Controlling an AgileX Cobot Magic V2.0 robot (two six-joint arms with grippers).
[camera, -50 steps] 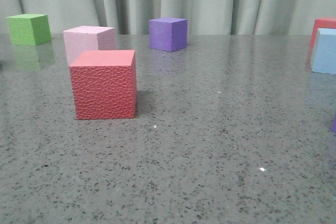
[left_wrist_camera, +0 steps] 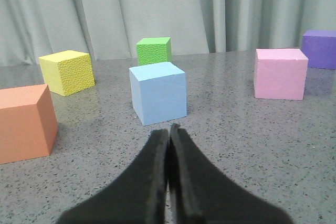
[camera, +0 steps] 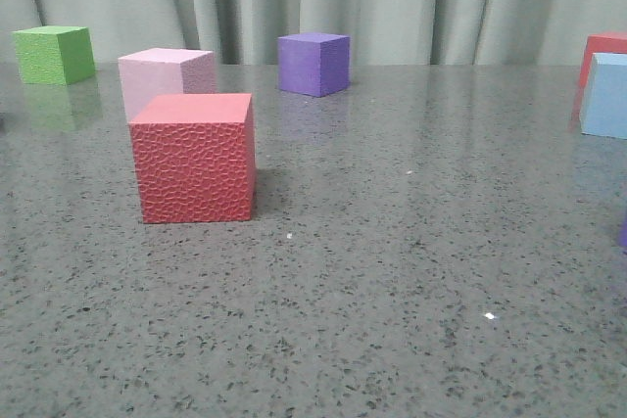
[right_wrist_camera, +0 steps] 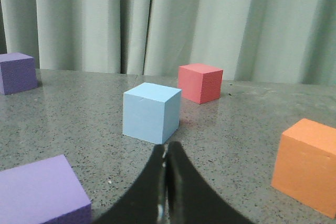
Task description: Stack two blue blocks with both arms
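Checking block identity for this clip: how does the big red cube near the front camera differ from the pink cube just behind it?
The red cube has a bumpy, pebbled front face; the pink cube looks smoother. Red is saturated, pink is pale. The red cube stands nearer the camera and hides the pink cube's lower part. Both sit upright on the speckled grey table, untouched by either end effector.

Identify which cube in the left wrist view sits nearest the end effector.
The pale blue block, directly ahead of the shut left end effector. The yellow, green and pink cubes sit farther back; the orange cube stands off to one side.
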